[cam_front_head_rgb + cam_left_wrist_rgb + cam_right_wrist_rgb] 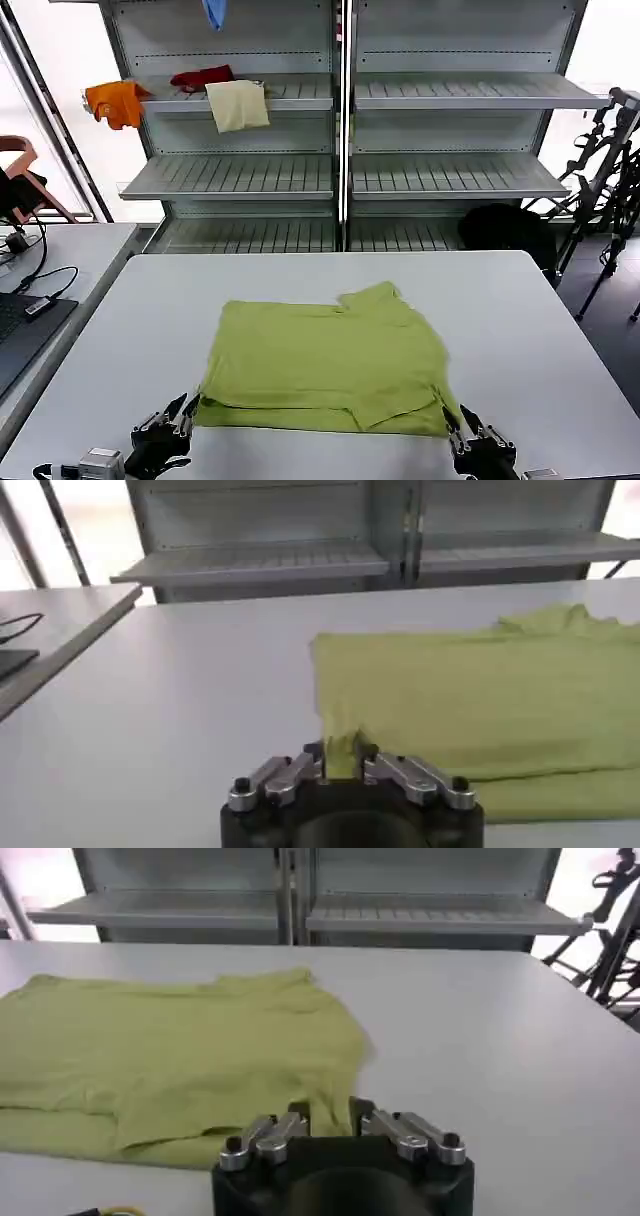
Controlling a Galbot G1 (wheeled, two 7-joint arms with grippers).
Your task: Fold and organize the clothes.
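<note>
Left claw (341, 761) open at the near left corner of the lime-green T-shirt (330, 360); right claw (330, 1116) open at its near right corner.
Folded flat mid-desk (520, 320), hem layers doubled along the near edge. On the far shelf (300, 95): cream cloth (238, 104), orange cloth (116, 102).

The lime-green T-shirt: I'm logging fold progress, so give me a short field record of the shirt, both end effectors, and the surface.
garment: lime-green T-shirt, partly folded, layered along its near edge
surface: white table
left end effector: at the shirt's near left corner, fingers wide apart
right end effector: at the shirt's near right corner, fingers wide apart, shirt edge at the gap
background: shelving holding a cream cloth and an orange cloth
</note>
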